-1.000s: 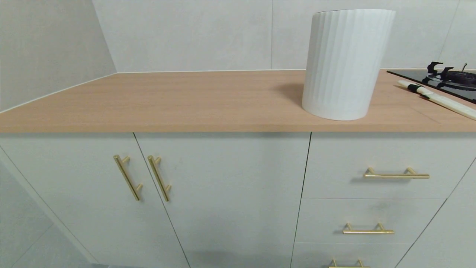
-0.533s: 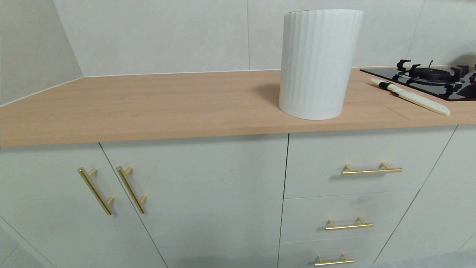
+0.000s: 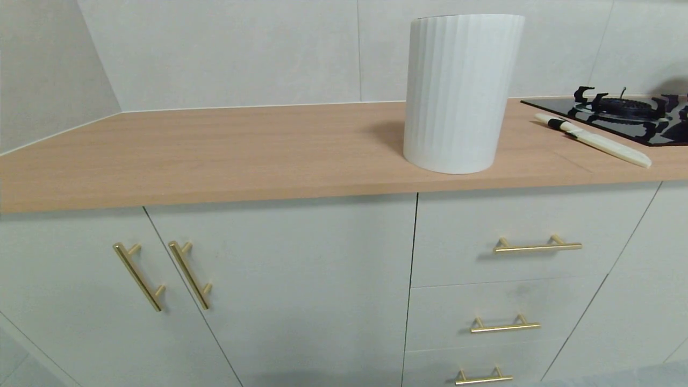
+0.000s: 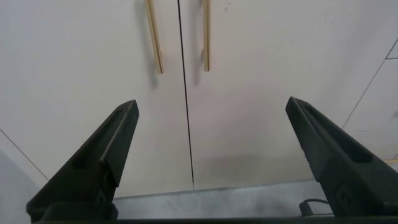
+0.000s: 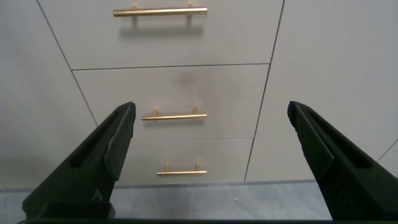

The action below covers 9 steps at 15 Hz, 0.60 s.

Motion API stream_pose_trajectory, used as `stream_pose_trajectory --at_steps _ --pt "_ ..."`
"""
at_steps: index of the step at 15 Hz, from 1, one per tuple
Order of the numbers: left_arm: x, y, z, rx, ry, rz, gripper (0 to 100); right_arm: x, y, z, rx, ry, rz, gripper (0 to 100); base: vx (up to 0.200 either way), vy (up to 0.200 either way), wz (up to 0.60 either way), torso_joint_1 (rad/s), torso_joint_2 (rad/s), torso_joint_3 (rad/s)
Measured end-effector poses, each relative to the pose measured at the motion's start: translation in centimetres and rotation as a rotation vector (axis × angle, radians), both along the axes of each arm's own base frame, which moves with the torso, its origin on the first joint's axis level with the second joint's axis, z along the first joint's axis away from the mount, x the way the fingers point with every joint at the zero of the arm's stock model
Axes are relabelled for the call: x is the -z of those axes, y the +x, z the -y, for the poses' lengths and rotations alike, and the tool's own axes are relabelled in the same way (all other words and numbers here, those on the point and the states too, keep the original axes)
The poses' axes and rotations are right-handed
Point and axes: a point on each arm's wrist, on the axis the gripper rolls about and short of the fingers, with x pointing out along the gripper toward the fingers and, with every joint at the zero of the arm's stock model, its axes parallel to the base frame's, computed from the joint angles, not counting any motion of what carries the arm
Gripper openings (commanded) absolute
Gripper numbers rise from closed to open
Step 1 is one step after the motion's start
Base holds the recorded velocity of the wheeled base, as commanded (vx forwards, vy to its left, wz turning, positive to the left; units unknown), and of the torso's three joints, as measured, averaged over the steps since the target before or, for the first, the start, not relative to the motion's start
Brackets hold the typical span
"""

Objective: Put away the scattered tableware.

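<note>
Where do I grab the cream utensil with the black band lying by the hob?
Grip the cream utensil mid-length, past the black band, coming straight down with jaws across its narrow width. It lies flat and diagonal on the counter, with the hob close behind it, so a side approach looks cramped.

I read left gripper [image 4: 211, 106]: jaws wide apart, aimed far | right gripper [image 5: 211, 107]: jaws wide apart, aimed far too

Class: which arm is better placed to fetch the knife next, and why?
Right, probably. The knife lies far right on the counter by the hob; the right gripper, open, faces the drawers below it, while the left gripper faces the doors farther left.
</note>
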Motion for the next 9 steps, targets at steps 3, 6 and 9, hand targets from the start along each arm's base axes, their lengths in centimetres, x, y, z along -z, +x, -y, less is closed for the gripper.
stream_pose_trajectory --at_steps 3,6,9 --pt "0.00 0.00 0.00 0.000 0.000 0.000 100 0.00 0.00 0.00 0.001 0.000 0.000 100 0.000 -0.200 0.00 0.005 0.00 0.001" --pt "0.01 0.00 0.00 0.000 0.000 0.000 100 0.00 0.00 0.00 0.001 0.000 0.000 100 0.000 -0.200 0.00 0.004 0.00 0.001" --pt "0.01 0.00 0.00 0.000 0.000 0.000 100 0.00 0.00 0.00 0.001 0.000 0.000 100 0.000 -0.200 0.00 0.001 0.00 0.001"
